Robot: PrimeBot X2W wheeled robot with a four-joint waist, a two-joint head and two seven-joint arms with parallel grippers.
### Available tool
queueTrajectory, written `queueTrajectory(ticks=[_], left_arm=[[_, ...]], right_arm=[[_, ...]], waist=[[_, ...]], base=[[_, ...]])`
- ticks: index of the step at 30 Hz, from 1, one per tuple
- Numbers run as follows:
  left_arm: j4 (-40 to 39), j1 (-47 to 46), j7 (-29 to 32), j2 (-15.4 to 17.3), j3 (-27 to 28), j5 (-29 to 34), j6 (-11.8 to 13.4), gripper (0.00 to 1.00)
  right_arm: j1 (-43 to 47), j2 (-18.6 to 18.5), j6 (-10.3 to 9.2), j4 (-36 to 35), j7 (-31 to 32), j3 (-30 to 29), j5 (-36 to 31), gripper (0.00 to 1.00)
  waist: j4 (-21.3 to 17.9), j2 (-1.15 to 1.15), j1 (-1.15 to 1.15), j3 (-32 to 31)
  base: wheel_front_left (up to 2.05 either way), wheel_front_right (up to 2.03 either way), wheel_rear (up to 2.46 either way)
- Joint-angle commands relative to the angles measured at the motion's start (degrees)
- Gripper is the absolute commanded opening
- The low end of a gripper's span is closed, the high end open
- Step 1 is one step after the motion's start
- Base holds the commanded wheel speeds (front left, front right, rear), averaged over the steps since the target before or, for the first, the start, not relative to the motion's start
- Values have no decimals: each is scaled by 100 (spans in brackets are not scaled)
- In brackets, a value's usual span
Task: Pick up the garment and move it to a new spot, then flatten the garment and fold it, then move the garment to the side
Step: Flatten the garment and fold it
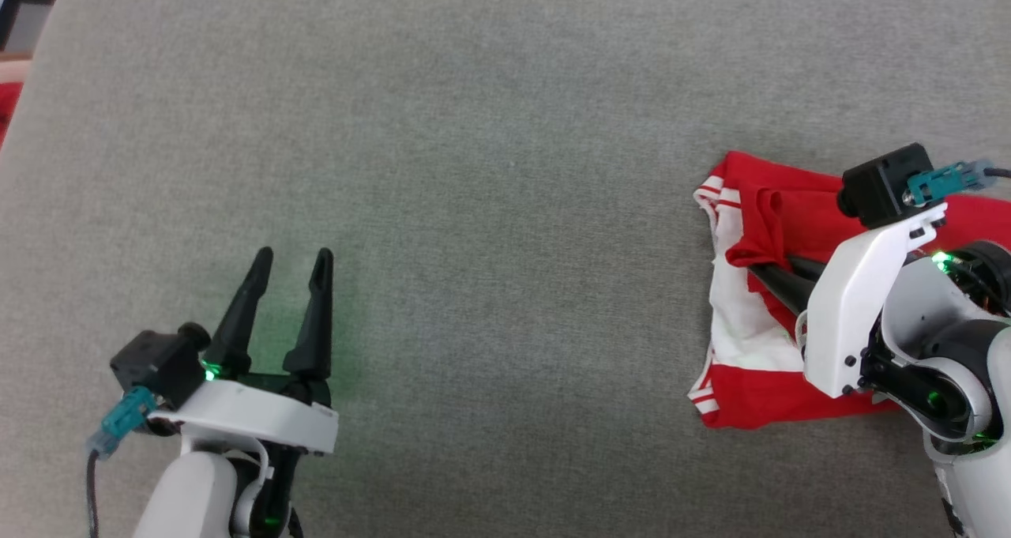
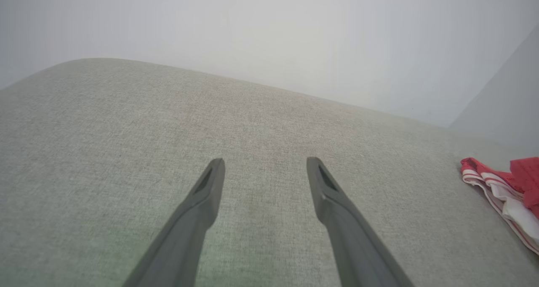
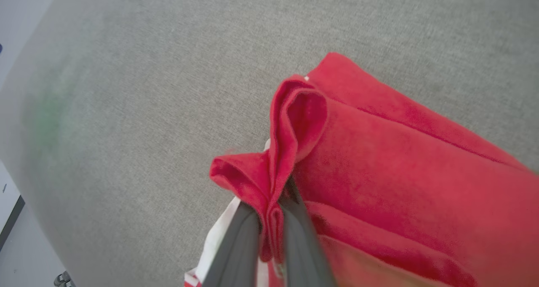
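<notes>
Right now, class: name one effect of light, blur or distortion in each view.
Head view: green glow tints the fabric surface beside the left pincer. Left wrist view: the wide lens bows the surface's far edge; the wall is washed out. Right wrist view: the right pincer, shut on the jersey, looks soft.

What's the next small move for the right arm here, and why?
Probably open the right gripper: it is shut on a bunched red fold of the garment, whose rest lies on the grey surface. The left gripper is open over bare surface, well apart.
</notes>
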Motion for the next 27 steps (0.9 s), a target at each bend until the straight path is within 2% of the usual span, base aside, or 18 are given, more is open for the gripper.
queueTrajectory(ticks=[1, 8, 9, 10, 11, 12, 19, 27], left_arm=[[9, -34, -3, -23, -9, -58, -9, 100], [61, -79, -4, -41, -13, -56, -9, 100], [71, -69, -3, -36, -8, -51, -9, 100], [79, -57, -4, -26, 7, -46, -9, 100], [88, -41, -3, -13, 22, -38, -9, 100], [92, -27, -3, -2, 19, -29, -9, 100], [128, 90, -3, 107, 49, -50, -9, 100], [246, 189, -3, 206, -45, -104, -9, 100]], right_arm=[[-40, -11, -2, 35, -46, 18, -3, 0], [-132, 33, -2, 498, -495, 142, 45, 0], [-136, 63, -2, 535, -540, 157, 88, 12], [-150, 71, -2, 545, -572, 188, 118, 46], [-183, 66, -2, 534, -627, 217, 144, 76], [-210, 55, -2, 524, -679, 219, 189, 100], [-266, -146, -2, 443, -1279, 5, 445, 100], [109, -492, -2, 711, -2438, -318, 658, 100]], waist=[[51, 0, 0, 48], [58, 0, 0, 62], [39, 0, 0, 41], [10, 0, 0, 13], [-22, 0, 0, -17], [-50, 0, 0, -47], [-353, 0, 0, -293], [-679, 0, 0, -548]], base=[[0, 0, 0], [0, 0, 0], [0, 0, 0], [0, 0, 0], [0, 0, 0], [0, 0, 0], [0, 0, 0], [0, 0, 0]])
